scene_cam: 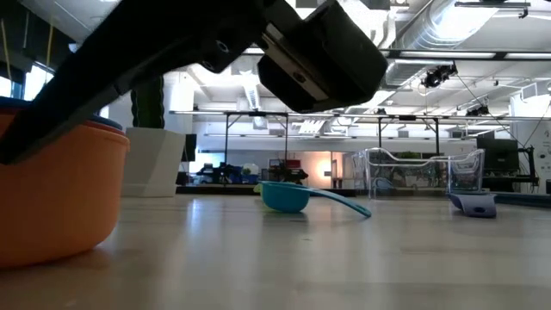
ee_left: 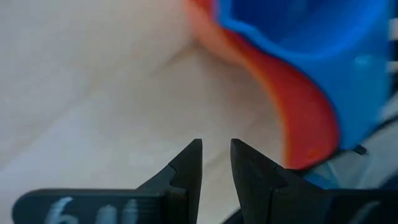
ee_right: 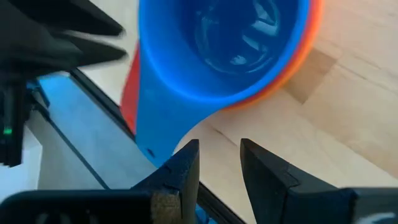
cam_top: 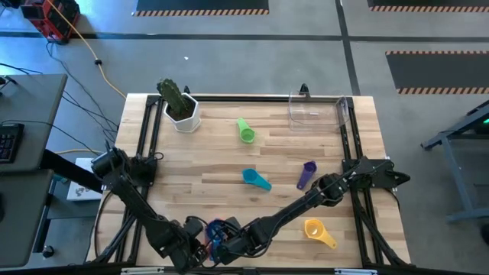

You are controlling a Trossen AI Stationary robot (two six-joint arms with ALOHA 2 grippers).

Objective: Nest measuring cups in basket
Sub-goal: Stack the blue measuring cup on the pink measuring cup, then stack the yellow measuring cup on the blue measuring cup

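High: both pincers meeting at bench (cam_top: pixel 229 156) near edge over blue plastic cup (cam_top: pixel 219 229) | Low: orange plastic cup (scene_cam: pixel 56 194) close by, clear bin (scene_cam: pixel 422 172) far, unfilled | Left wrist: left pincer (ee_left: pixel 216 163) slightly apart, empty, beside stack | Right wrist: right pincer (ee_right: pixel 219 165) slightly apart, empty; blue nested in orange, likely staged for transfer

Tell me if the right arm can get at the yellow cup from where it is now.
Probably yes. The yellow cup lies alone on bare wood near the table's right front, with nothing around it. The right gripper sits low at the front edge by the blue cup, jaws slightly apart and empty, so it would only need to swing back.
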